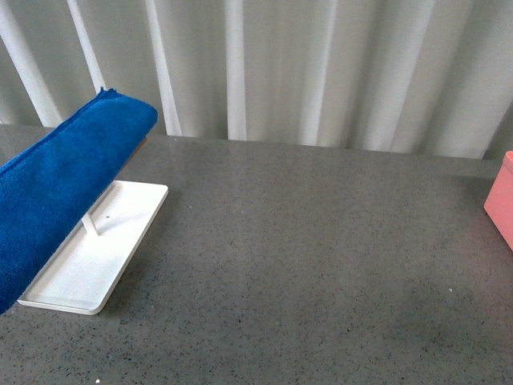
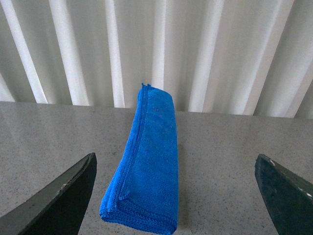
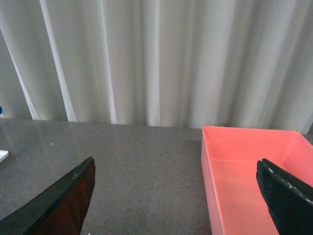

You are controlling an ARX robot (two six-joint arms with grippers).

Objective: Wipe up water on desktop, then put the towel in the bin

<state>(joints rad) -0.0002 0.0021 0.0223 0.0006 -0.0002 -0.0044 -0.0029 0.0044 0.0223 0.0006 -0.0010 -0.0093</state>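
The blue towel point(image 1: 64, 184) lies folded along a rack above the white tray point(image 1: 120, 241) at the left of the dark speckled desktop point(image 1: 321, 257). In the left wrist view the towel point(image 2: 146, 166) runs away from me, its near end between the fingers of my left gripper point(image 2: 173, 198), which is open and apart from it. The pink bin point(image 1: 501, 200) shows at the right edge of the front view. My right gripper point(image 3: 171, 203) is open over the desktop, one fingertip above the bin point(image 3: 244, 171). No water shows on the desktop. Neither arm appears in the front view.
A pleated white curtain point(image 1: 321, 72) closes off the far edge of the desktop. A thin white post point(image 1: 90, 224) rises from the tray under the towel. The bin's inside looks bare.
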